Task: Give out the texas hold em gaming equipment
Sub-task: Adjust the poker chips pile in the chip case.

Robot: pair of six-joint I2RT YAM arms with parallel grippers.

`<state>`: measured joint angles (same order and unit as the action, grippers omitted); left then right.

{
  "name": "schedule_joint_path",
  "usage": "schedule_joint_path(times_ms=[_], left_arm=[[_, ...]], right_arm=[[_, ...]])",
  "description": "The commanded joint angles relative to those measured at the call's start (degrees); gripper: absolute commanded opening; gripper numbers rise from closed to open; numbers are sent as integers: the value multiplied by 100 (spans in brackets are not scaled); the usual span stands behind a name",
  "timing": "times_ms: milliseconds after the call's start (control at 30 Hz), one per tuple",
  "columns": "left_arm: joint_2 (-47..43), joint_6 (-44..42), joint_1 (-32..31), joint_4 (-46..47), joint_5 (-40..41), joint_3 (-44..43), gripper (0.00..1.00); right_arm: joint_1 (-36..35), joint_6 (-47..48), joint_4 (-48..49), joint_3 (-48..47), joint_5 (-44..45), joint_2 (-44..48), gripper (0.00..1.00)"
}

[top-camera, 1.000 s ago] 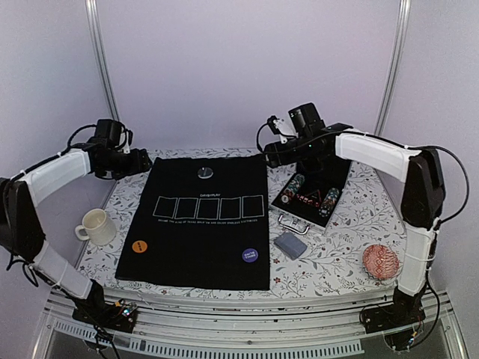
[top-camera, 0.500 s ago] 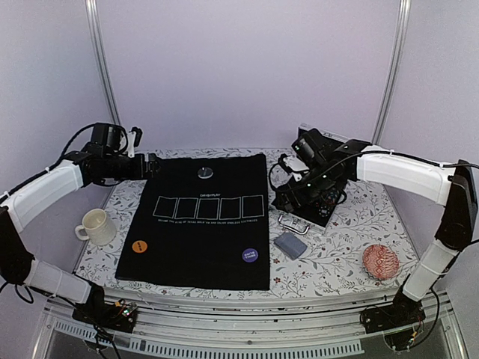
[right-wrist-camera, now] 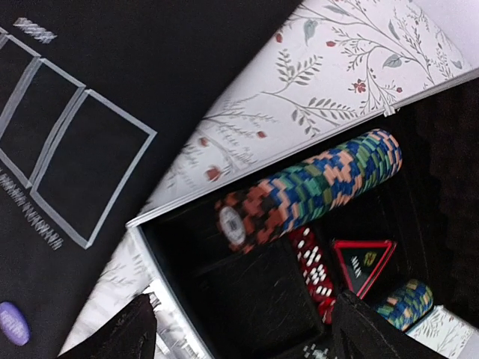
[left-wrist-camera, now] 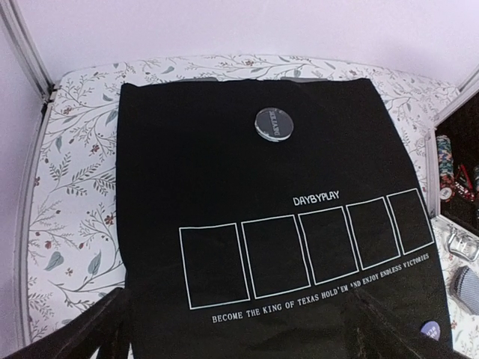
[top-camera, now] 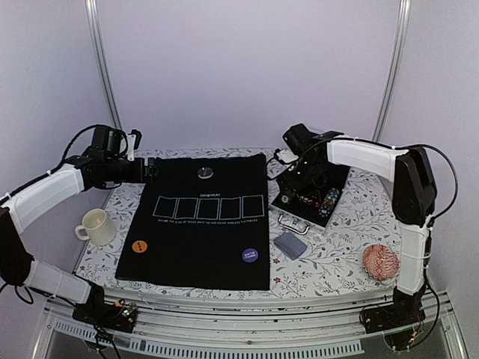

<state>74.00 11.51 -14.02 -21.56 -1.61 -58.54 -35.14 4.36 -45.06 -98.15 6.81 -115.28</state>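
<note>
floral-print surface (top-camera: 337, 258) carries a black hold'em mat (left-wrist-camera: 224, 187) bearing a silver button (left-wrist-camera: 272, 122), orange button (top-camera: 139, 245) and purple button (top-camera: 249, 255). left fingers (left-wrist-camera: 90, 333) hover spread apart by the mat's far-left corner. right fingers (right-wrist-camera: 127, 336), apart and empty, hang over the open case (right-wrist-camera: 254, 299) holding poker chips (right-wrist-camera: 314, 187). what looks like the card deck (top-camera: 290, 245) lies just beside the case.

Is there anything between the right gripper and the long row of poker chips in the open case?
Nothing visible does. The right gripper is open above the case, and the row of poker chips lies uncovered ahead of it. The red dice lie beside the row, not on it.
</note>
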Motion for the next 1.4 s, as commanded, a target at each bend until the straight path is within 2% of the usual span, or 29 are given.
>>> schedule_joint_path(times_ms=[0, 100, 667, 900, 1067, 1367], left_arm=[[215, -114, 105, 91, 36, 0, 98], [279, -72, 181, 57, -87, -17, 98], [377, -74, 251, 73, -116, 20, 99], [477, -22, 279, 65, -277, 11, 98], [483, -17, 296, 64, -310, 10, 98], [559, -19, 316, 64, -365, 10, 98]], right_arm=[[48, 547, -135, -534, 106, -695, 81], [73, 586, -210, -791, 283, -1031, 77], [85, 825, -169, -1080, 569, -1708, 65], [48, 680, -285, -1061, 18, -1616, 59], [-77, 808, -63, -717, -356, -1278, 57], [-68, 941, 105, -635, -126, -1196, 54]])
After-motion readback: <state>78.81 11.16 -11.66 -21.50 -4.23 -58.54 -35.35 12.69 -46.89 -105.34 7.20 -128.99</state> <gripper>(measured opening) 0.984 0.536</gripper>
